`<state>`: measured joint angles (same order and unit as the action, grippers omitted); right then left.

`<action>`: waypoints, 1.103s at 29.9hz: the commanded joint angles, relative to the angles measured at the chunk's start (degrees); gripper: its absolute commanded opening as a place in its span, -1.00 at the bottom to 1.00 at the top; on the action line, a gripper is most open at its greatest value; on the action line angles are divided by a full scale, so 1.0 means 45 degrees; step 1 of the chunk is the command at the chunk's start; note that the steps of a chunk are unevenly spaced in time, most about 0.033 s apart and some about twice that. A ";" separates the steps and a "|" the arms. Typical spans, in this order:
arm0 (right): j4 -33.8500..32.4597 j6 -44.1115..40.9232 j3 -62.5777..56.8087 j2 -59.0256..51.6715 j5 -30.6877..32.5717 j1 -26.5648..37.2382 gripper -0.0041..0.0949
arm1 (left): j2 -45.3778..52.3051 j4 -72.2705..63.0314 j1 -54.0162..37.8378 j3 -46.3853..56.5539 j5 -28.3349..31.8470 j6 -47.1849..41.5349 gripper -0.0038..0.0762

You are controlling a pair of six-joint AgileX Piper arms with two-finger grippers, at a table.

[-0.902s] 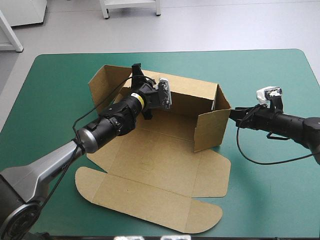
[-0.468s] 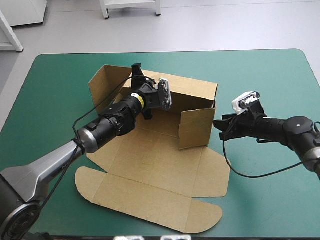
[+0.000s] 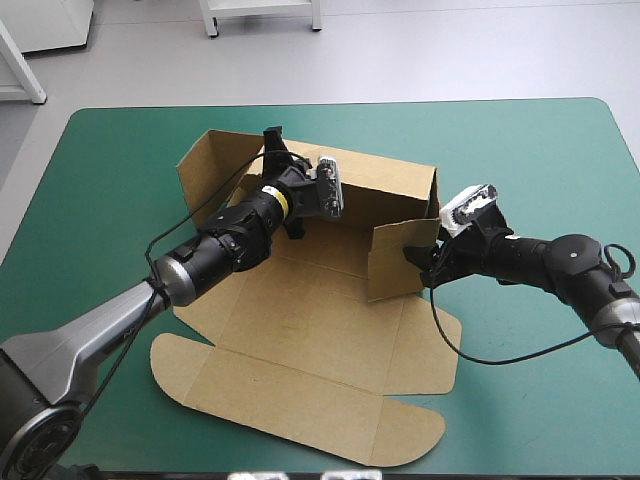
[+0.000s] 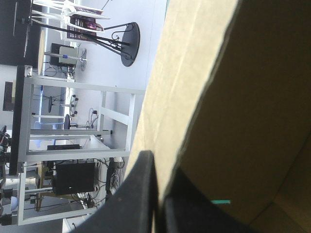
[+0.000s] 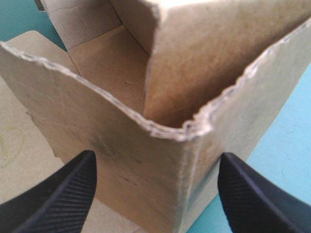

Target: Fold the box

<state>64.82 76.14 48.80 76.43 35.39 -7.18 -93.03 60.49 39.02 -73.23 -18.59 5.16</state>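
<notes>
The wide-open right end effector (image 3: 423,268) has swung the box's (image 3: 300,320) side wall inward; press squarely while the left end effector (image 4: 158,194) clamps the rear wall.

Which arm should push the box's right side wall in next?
Right. The right end effector is open, with the side wall's bent corner just ahead between its fingers. The left end effector is shut on the box's back wall, holding it up.

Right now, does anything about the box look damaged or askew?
Yes. On the box, the right wall's folded corner has a ragged top edge, and its flap angles inward, not square with the back wall. The right claw is open around that corner; the left claw pinches the back wall.
</notes>
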 commanded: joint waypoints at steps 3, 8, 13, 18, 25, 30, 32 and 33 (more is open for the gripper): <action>0.0567 -0.0102 0.0324 -0.0417 -0.0434 -0.0076 0.49 | 0.0506 -0.0001 0.0153 -0.0318 0.0001 -0.0706 -0.92; 0.1175 0.0055 0.0346 -0.0417 -0.1192 -0.0076 0.49 | 0.0506 -0.0001 0.0516 -0.0354 -0.0181 -0.0868 -0.92; 0.1649 0.0111 0.0346 -0.0063 -0.1255 -0.0076 0.49 | 0.0373 -0.0025 0.0724 -0.0801 -0.0427 -0.1067 -0.92; 0.2324 0.0326 0.0611 0.0159 -0.1171 -0.0076 0.49 | 0.0339 0.0000 0.0724 -0.0862 -0.0534 -0.1067 -0.92; 0.2271 0.0159 0.1336 0.0474 -0.2528 -0.1002 0.46 | 0.0237 -0.0424 0.0753 -0.1155 -0.1006 -0.1364 -0.92; 0.2164 -0.0150 0.1851 0.1116 -0.4096 -0.1734 0.43 | 0.0198 -0.0711 0.0753 -0.1611 -0.1500 -0.1364 -0.92; 0.2188 -0.0223 0.2076 0.1372 -0.4587 -0.1906 0.39 | 0.0198 -0.0711 0.0753 -0.1729 -0.1551 -0.1364 -0.92; 0.2188 -0.0245 0.2167 0.1491 -0.4749 -0.1957 0.37 | 0.0198 -0.0711 0.0753 -0.1721 -0.1559 -0.1364 -0.92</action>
<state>72.35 75.49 55.30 83.60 18.30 -15.27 -94.81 58.12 41.75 -78.53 -28.45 0.69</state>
